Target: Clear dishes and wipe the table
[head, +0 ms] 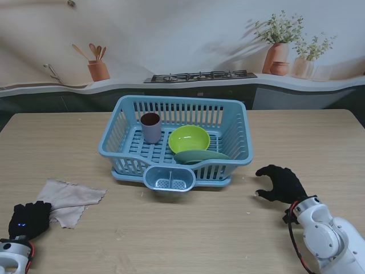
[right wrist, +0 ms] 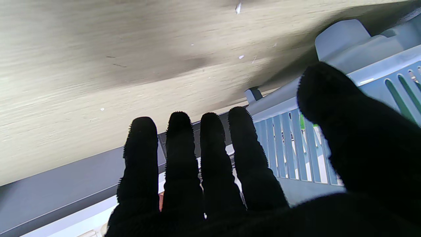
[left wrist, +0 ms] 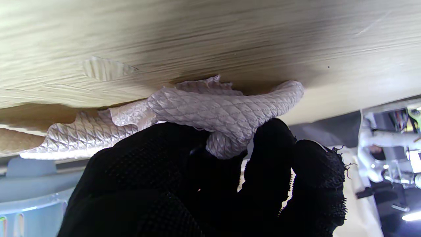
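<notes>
Wooden tabletop (head: 188, 228) carries everything. At seven o'clock the left robot hand (head: 29, 220) pinches the cloth (head: 68, 200); at five the right robot hand (head: 283, 184) hovers spread. Dishes sit in the basket (head: 228, 111) at twelve. Wiping well probably needs flat, steady pressure.

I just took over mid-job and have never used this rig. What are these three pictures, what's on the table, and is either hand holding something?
The wide picture looks down from the robot's stand; the other two come from cameras on each wrist and appear upside down.

On the wooden table sits a blue dish rack holding a cup, a green bowl and a darker green plate.

The black gloves are the robot's five-finger hands. The left hand, near the left corner closest to me, is closed on a beige cloth; its wrist view shows the fabric bunched in its fingers. The right hand is open and holds nothing, right of the rack.
</notes>
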`<act>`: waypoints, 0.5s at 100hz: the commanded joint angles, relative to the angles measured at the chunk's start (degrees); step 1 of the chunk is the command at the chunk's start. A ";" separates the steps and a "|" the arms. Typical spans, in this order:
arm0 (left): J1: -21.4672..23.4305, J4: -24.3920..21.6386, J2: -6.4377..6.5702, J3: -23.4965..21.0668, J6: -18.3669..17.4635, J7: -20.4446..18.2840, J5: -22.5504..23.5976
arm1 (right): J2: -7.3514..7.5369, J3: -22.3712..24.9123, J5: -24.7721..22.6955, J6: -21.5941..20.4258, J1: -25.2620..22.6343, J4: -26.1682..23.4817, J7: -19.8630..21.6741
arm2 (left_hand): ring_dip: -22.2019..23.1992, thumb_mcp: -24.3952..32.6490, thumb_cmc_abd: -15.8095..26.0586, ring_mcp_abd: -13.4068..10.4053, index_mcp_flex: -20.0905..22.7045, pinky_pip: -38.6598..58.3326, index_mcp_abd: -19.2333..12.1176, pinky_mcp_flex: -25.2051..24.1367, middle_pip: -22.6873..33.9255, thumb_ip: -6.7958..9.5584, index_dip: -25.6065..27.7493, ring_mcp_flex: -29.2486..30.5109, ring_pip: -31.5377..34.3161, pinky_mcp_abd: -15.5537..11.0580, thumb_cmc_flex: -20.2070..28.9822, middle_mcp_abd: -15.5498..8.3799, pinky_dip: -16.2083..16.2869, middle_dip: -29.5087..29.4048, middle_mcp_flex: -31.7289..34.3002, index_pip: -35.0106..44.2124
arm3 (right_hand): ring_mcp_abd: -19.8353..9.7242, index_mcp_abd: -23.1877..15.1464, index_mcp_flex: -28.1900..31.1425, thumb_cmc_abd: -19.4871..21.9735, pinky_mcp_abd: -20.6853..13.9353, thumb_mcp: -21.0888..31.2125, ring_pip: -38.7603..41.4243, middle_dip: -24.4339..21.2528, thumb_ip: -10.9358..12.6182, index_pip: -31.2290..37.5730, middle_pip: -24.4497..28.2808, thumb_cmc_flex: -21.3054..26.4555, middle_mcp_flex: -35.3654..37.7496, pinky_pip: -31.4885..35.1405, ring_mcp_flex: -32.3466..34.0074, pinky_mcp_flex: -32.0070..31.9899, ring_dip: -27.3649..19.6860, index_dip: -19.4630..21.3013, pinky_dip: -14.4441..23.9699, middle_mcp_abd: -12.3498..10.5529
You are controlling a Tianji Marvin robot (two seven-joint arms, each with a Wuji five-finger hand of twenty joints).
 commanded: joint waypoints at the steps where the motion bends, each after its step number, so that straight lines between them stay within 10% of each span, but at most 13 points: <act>1: -1.06 2.51 -0.23 1.26 -0.39 -1.90 0.02 | 0.05 -0.09 -0.19 -0.08 -0.01 -0.04 0.76 | 0.29 0.89 -0.65 1.26 3.72 -0.76 -9.15 -0.25 -1.16 -0.08 -1.24 -0.08 -0.07 3.03 3.78 -3.45 -0.13 1.67 1.20 2.09 | 0.33 0.15 0.06 0.74 -1.13 -0.27 0.30 -0.66 1.19 -0.23 -0.76 0.48 -0.08 -0.11 -0.02 -0.72 -0.19 0.55 0.25 0.17; 50: -19.39 9.06 1.08 9.42 -6.26 -9.81 -3.42 | -0.02 -0.01 -0.70 0.25 -0.06 0.19 -0.11 | 0.23 0.54 -0.54 0.70 3.83 -0.10 -9.19 0.60 -0.98 -0.01 -1.93 0.60 0.11 3.03 3.50 -3.48 0.04 0.88 1.28 1.74 | 0.28 0.16 0.13 0.82 -1.09 -0.29 0.26 -0.67 1.19 -0.22 -0.77 0.52 0.00 -0.15 -0.02 -0.78 -0.21 0.56 0.26 0.12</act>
